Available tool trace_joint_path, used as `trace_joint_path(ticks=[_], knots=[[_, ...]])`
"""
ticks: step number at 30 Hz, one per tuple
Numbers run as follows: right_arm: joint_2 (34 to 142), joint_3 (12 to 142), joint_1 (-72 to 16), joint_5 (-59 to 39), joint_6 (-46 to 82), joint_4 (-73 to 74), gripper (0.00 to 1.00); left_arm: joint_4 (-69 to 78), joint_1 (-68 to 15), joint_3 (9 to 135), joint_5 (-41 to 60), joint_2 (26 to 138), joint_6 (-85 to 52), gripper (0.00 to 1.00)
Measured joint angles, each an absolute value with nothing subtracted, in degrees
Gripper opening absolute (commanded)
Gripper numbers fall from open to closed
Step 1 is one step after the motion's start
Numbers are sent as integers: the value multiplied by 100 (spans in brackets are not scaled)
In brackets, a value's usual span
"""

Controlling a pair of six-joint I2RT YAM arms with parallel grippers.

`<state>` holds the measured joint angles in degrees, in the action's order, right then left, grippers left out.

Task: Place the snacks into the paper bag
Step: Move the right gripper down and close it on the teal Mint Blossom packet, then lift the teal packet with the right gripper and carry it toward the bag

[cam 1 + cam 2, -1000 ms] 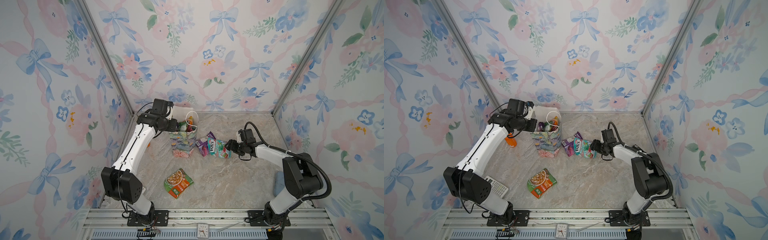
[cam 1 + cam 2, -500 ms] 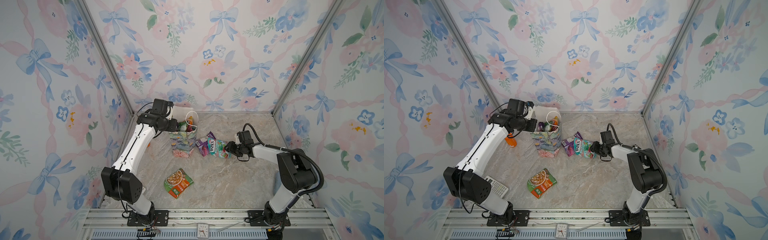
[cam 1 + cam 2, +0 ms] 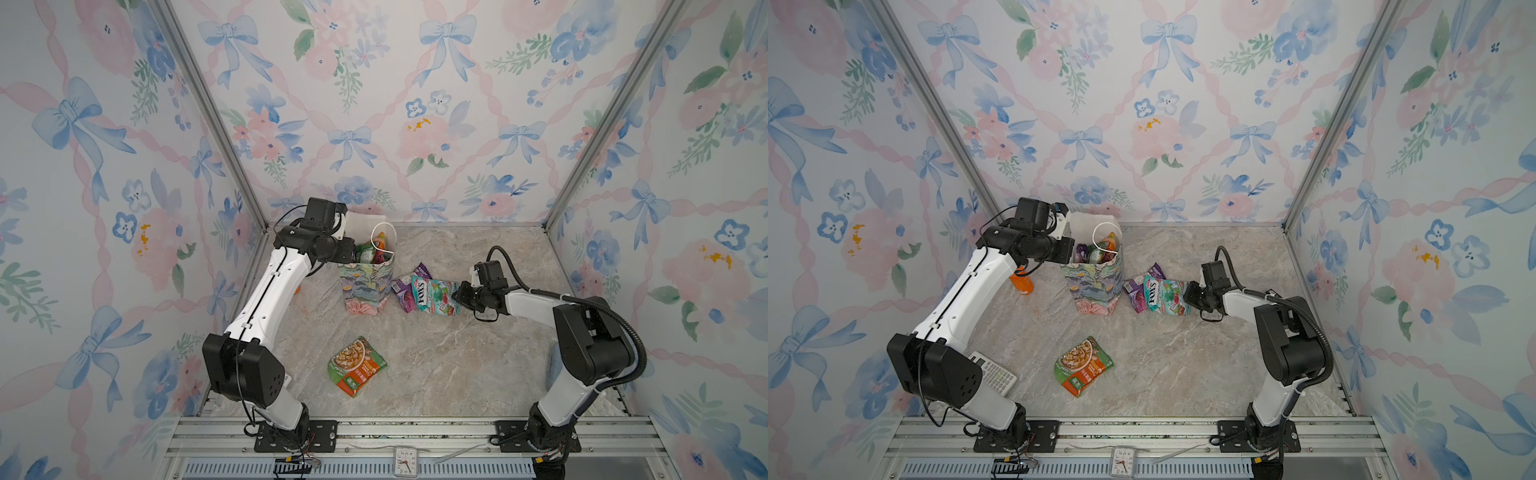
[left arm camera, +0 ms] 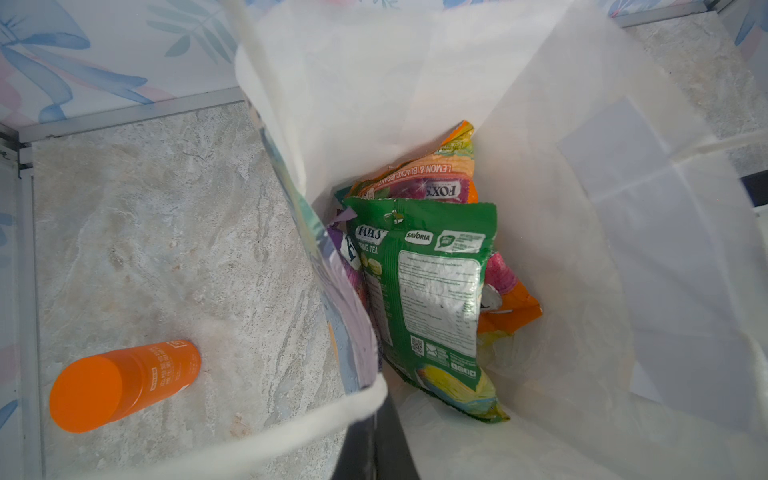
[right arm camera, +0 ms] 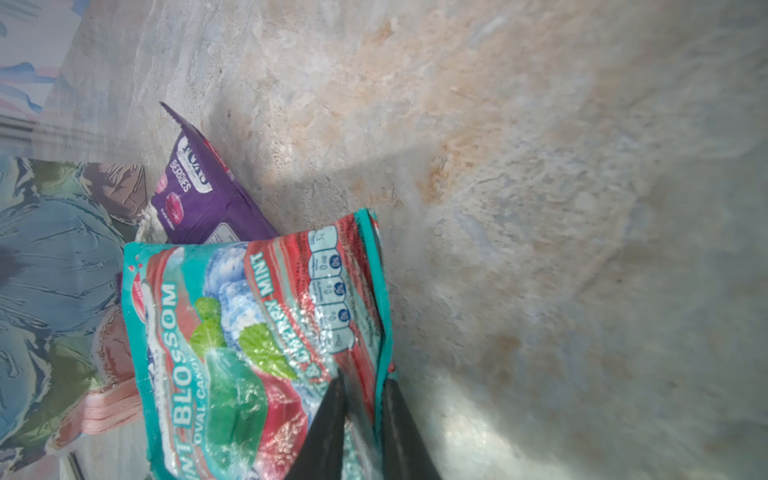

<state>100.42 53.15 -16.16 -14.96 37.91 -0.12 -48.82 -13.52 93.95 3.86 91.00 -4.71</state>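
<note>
The floral paper bag [image 3: 365, 286] [image 3: 1096, 291] stands upright at the back left in both top views. My left gripper [image 3: 347, 253] [image 4: 376, 419] is shut on its near rim, holding the mouth wide. Inside lie a green packet [image 4: 424, 282] and an orange-yellow one [image 4: 436, 174]. Right of the bag a teal packet [image 3: 434, 296] [image 5: 232, 340] lies partly on a purple packet [image 3: 403, 291] [image 5: 199, 187]. My right gripper [image 3: 457, 297] [image 5: 365, 380] is closing on the teal packet's right edge. A green-orange noodle packet [image 3: 356, 365] [image 3: 1083, 365] lies flat nearer the front.
An orange bottle [image 3: 1022, 282] [image 4: 120, 384] lies by the left wall behind my left arm. A calculator [image 3: 994, 374] sits near the left arm's base. A small clock [image 3: 402, 461] rests on the front rail. Floral walls enclose three sides.
My right gripper has been closing its jaws onto the edge of the teal packet. The left arm and the bag have stayed where they were.
</note>
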Motion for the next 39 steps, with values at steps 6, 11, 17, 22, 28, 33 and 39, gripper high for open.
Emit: trace_joint_path(ticks=[6, 11, 17, 22, 28, 33, 39], knots=[[10038, 5317, -1612, -1505, 3719, -14, 0, -4877, -1352, 9391, 386, 9100, -473, 0], [9904, 5317, -1612, -1503, 3669, -62, 0, -4877, -1352, 9391, 388, 9100, -471, 0], [9467, 5334, -1614, -1505, 3470, -252, 0, -4873, -1354, 9386, 386, 9100, -473, 0], [8982, 5494, -1695, -1498, 3293, -537, 0, -4873, -1352, 9386, 386, 9100, -473, 0], [8453, 5878, -1907, -1479, 3089, -943, 0, -4866, -1354, 9386, 388, 9100, -473, 0], [8187, 6259, -2102, -1455, 2945, -1275, 0, -4856, -1352, 9386, 410, 9100, -473, 0], [8073, 6674, -2261, -1433, 2792, -1570, 0, -4856, -1352, 9386, 427, 9100, -471, 0]])
